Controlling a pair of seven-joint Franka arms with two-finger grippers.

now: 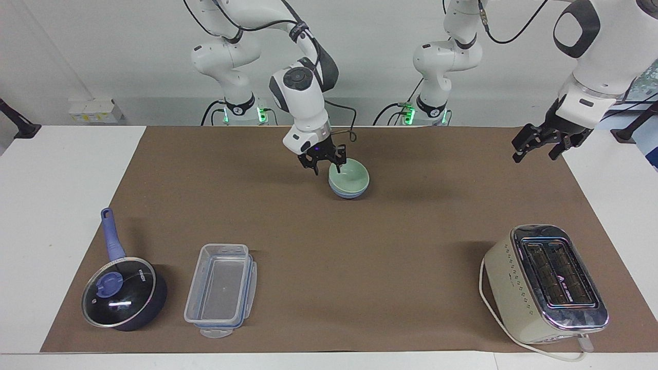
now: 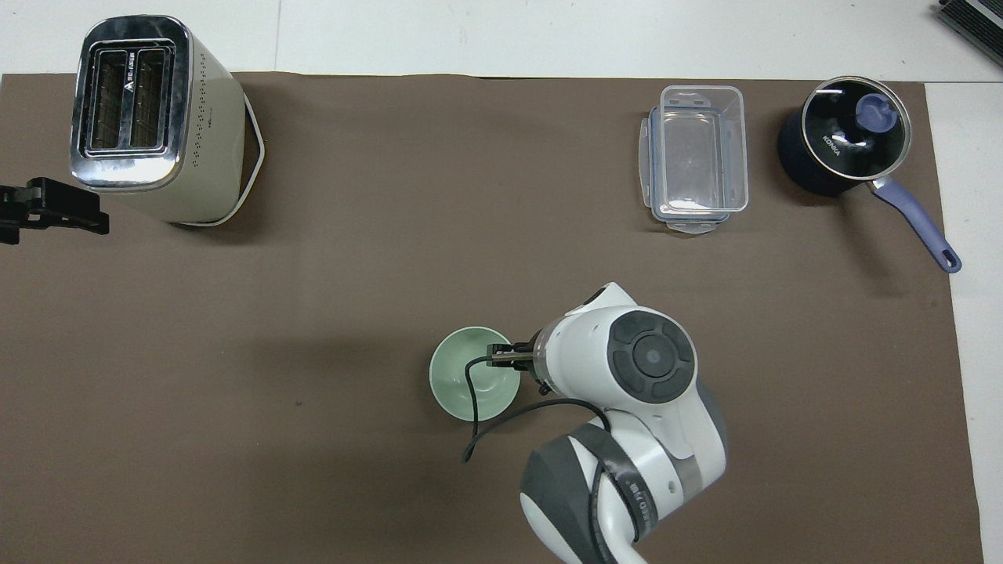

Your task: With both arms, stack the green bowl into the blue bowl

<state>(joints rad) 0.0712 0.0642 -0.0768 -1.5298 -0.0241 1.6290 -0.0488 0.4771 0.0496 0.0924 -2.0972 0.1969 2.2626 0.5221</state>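
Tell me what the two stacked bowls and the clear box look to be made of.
Green bowl and blue bowl: smooth and glossy with soft highlights, likely glazed ceramic or melamine; the look leaves it open. Box: see-through with blue clip edges, almost certainly clear plastic.

Plain white wall [image 1: 118,56], white table [image 1: 51,205] with brown mat [image 1: 360,246] covering most of it, white socket box [image 1: 95,111] at wall base, even light, soft shadows
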